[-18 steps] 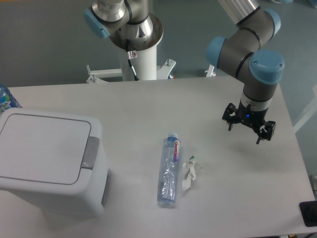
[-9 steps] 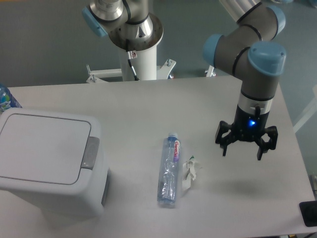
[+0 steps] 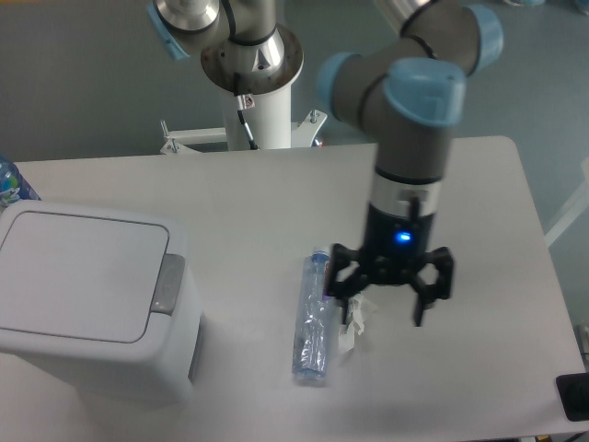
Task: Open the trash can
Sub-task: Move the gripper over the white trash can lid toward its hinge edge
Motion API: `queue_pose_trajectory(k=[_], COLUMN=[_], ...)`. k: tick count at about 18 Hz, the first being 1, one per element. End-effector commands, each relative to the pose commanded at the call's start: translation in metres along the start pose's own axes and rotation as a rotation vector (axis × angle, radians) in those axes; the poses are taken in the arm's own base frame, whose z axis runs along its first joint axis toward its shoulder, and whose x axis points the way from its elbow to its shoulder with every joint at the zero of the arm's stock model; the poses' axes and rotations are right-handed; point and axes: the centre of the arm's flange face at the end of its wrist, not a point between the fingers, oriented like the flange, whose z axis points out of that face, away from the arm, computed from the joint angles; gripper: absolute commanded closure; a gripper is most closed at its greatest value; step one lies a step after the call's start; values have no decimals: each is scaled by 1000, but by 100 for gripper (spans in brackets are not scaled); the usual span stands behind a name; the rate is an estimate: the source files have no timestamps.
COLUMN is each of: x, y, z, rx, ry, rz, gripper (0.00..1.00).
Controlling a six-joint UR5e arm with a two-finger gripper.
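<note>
The trash can (image 3: 92,299) is a large light-grey boxy bin at the table's left front. Its flat lid is shut, with the darker grey push-button latch (image 3: 167,283) on its right edge. My gripper (image 3: 386,308) is open and empty. It hangs fingers down above the table, well right of the bin, over the crumpled white scrap and just right of the clear bottle.
A clear plastic bottle (image 3: 314,319) lies on the table between bin and gripper. A crumpled white scrap (image 3: 354,319) lies beside it, partly behind a finger. A blue-labelled bottle (image 3: 11,182) stands at the far left edge. The arm's base (image 3: 253,69) stands behind the table.
The gripper has moved left and toward the front, from the table's right side to above the scrap beside the bottle. It stays open. The bin's lid has not moved.
</note>
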Motion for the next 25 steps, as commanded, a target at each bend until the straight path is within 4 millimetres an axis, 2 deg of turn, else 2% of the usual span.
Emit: queue_pose_trajectory(k=[4, 7, 9, 12, 20, 25], x=[68, 87, 97, 98, 97, 97], y=[-3, 2, 13, 27, 28, 26], z=[-3, -11, -8, -2, 14, 14], rx=[-9, -10, -31, -54, -70, -67], ry=[54, 65, 73, 76, 81, 80], rz=[15, 11, 16, 11, 10, 11], gripper=[0, 0, 0, 0, 0, 0])
